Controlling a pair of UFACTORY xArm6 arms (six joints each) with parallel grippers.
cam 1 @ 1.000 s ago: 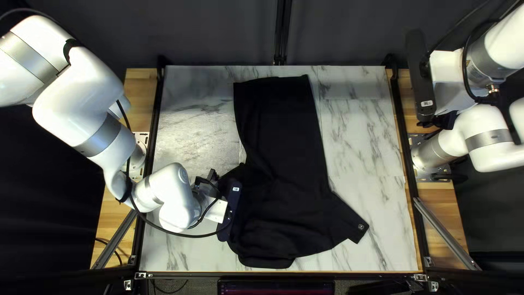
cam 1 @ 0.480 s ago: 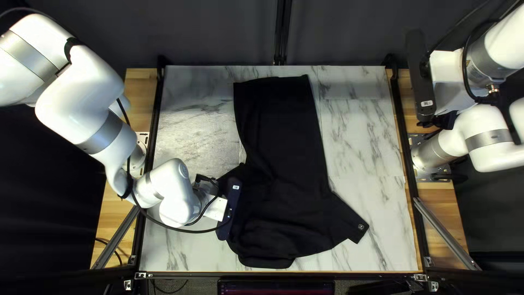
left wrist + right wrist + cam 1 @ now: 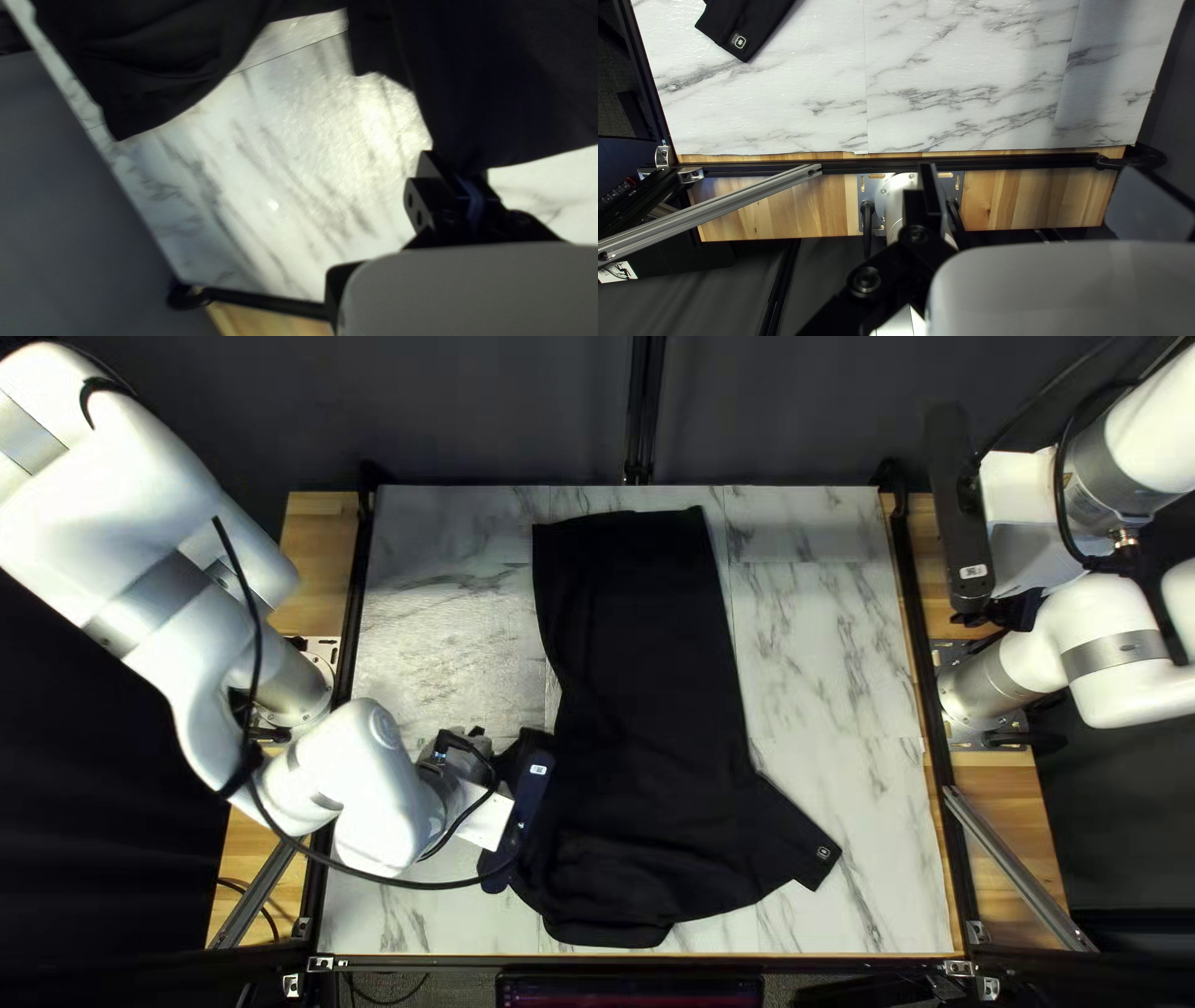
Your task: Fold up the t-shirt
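**Tee pinched by one edge, slip risk ahead**

So, the left gripper is closed down to a narrow gap, with a thin bit of the black t-shirt caught between its fingers, probably the sleeve on that side. The right gripper is parked off the cloth, out past the table's right edge; how open it is can't be told. The shirt is spread over the middle of the tabletop.

Main worry: with so little cloth pinched, it could slip out if tugged fast. If it's pulled too far sideways, the whole body might get dragged askew, since not much grip is to be expected from that surface. The rucks at the near end could get folded in as a lump.

Materials-wise: soft, matte cloth, straightish at the far end, rumpled and rounded at the near one, the other sleeve poking out as a blunt wedge with a small pale logo. Tabletop's marble-look, grey-veined, shiny in patches.
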